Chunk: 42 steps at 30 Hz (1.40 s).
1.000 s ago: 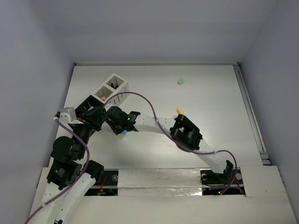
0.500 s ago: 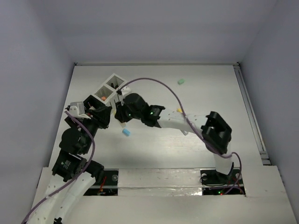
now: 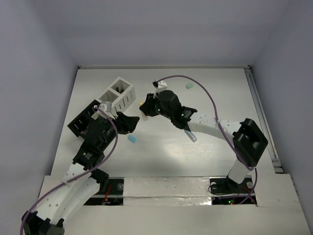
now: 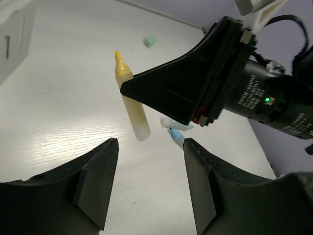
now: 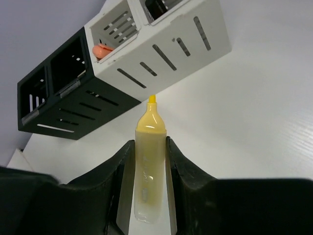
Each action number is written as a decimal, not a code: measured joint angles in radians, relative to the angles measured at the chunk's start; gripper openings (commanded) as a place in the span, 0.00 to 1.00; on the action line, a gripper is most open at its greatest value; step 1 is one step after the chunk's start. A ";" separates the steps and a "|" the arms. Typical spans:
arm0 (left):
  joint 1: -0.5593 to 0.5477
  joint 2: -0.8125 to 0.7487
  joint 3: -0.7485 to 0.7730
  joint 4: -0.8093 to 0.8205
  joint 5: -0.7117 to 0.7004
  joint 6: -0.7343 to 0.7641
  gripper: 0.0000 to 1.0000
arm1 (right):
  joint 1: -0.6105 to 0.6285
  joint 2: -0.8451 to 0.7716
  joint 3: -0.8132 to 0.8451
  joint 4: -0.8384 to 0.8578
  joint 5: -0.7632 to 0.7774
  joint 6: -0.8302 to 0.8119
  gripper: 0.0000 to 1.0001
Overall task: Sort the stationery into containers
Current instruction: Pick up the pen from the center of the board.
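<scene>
Now sits farther up the table than a second ago, at 4 o'clock of the white slatted two-cell box (image 3: 119,93). Pinches the yellow plastic marker pen (image 5: 148,166) in the right gripper (image 3: 145,108), clear of the table. Keeps the left gripper (image 4: 151,147) wide, empty. Probably means pickup done, only the drop remaining.

The stubby yellow marker (image 5: 149,171) looks like smooth, semi-glossy plastic, the right hand (image 5: 148,152) matt black plastic, the white table (image 5: 254,127) faintly wood-grained with a soft sheen.
</scene>
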 measured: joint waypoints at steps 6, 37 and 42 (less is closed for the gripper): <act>-0.045 0.165 -0.037 0.132 0.024 -0.023 0.52 | 0.006 -0.061 -0.064 0.027 0.005 0.022 0.00; -0.105 0.361 -0.037 0.385 0.051 -0.033 0.34 | 0.006 -0.143 -0.207 0.196 -0.027 0.118 0.00; -0.105 0.362 -0.037 0.391 0.054 -0.030 0.32 | 0.006 -0.155 -0.219 0.207 -0.027 0.124 0.00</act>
